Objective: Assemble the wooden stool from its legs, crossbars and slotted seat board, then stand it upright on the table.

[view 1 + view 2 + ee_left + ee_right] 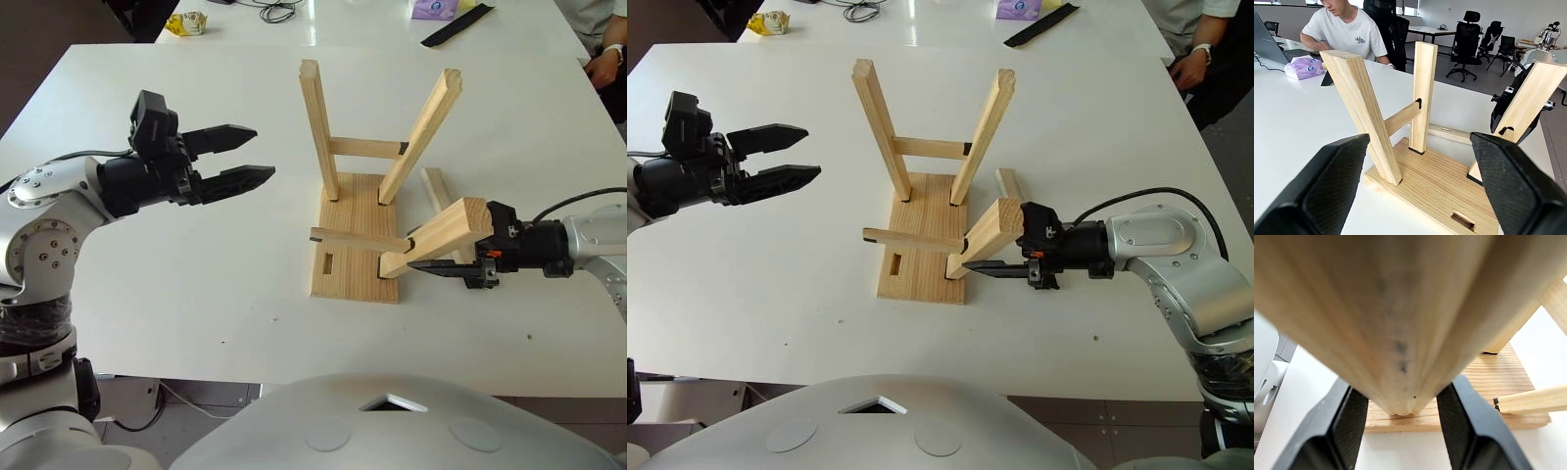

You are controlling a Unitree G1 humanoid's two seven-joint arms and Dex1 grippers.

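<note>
Your right gripper (437,257) has its jaws pinching a wooden leg (447,233), which stands tilted in its slot at the near right corner of the slotted seat board (353,211). A short crossbar (358,239) is fixed to that leg and juts out across the board toward your left side, passing above an empty slot (328,261) at the near left corner. The seat board lies flat near the middle of the white tabletop (196,284). At its far end two upright legs, one on the left (319,127) and one on the right (423,132), stand in their slots, splaying apart as they rise and joined partway up by a second crossbar (364,148). A loose wooden piece (436,191) lies on the tabletop just beside the board's right edge, behind the held leg. Your left gripper (263,152) hovers over the tabletop well to the left of the stool, jaws spread wide and pointing toward the upright legs, touching nothing.
</note>
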